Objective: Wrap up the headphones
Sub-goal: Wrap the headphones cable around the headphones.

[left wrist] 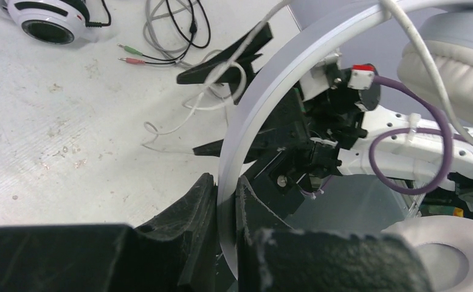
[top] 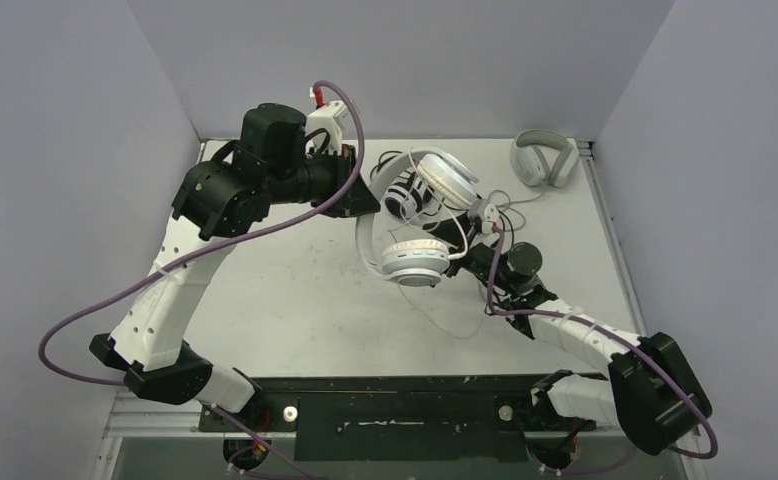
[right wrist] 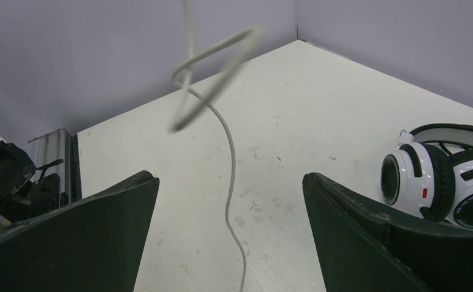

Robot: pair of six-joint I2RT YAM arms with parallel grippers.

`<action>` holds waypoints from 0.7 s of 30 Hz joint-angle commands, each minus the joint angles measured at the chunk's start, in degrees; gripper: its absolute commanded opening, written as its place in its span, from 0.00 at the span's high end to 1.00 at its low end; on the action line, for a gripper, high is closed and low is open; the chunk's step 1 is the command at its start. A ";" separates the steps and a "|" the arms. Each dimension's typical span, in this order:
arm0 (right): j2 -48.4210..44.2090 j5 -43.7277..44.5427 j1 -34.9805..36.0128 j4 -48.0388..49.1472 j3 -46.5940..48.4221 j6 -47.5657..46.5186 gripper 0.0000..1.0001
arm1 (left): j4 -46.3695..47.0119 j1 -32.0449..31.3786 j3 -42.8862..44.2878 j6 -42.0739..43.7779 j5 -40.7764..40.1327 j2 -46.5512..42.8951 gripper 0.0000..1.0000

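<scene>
Left claw [left wrist: 227, 190] clamps white headphones [top: 415, 262] by headband, cups rightward; right claw [right wrist: 231, 177] open.

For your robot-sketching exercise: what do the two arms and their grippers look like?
The left arm and right arm have white links, black joints and a looping purple cable each. Their fingers are black, wedge-shaped and scuffed.
</scene>
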 commanded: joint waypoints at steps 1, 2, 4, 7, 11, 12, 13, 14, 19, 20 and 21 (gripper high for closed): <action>6.83 -3.70 0.26 13.02 2.57 1.67 0.09 | 4.69 0.30 2.03 -2.05 4.87 -1.23 1.00; 8.35 -4.29 0.36 14.95 3.09 2.02 0.09 | 4.93 0.34 2.22 -2.13 5.37 -1.19 1.00; 10.95 -4.85 1.07 17.83 4.11 1.85 0.08 | 5.13 0.43 2.74 -2.50 5.55 -1.09 1.00; 14.56 -5.59 1.83 18.71 6.89 0.85 0.08 | 5.25 0.48 2.85 -2.77 5.66 -0.89 1.00; 19.50 -5.17 2.40 19.99 10.57 0.81 0.08 | 5.38 0.56 3.89 -3.07 7.29 -0.30 1.00; 20.89 -5.30 2.49 20.90 11.46 1.30 0.09 | 5.42 0.56 3.91 -3.19 7.72 -0.29 1.00; 22.54 -5.71 2.53 21.84 12.62 2.17 0.10 | 5.55 0.56 3.76 -3.29 8.10 -0.36 1.00; 24.17 -6.30 2.60 22.89 13.85 3.08 0.10 | 5.70 0.56 3.61 -3.39 8.32 -0.50 1.00; 31.52 -8.48 3.23 29.24 18.46 9.19 0.31 | 6.32 0.62 3.36 -3.88 8.87 -0.99 1.00; 32.03 -8.86 3.24 30.16 18.83 10.24 0.40 | 6.32 0.64 3.39 -3.91 8.71 -1.08 1.00; 32.07 -9.10 3.12 30.99 18.76 11.28 0.49 | 6.19 0.69 3.35 -3.78 8.41 -1.28 1.00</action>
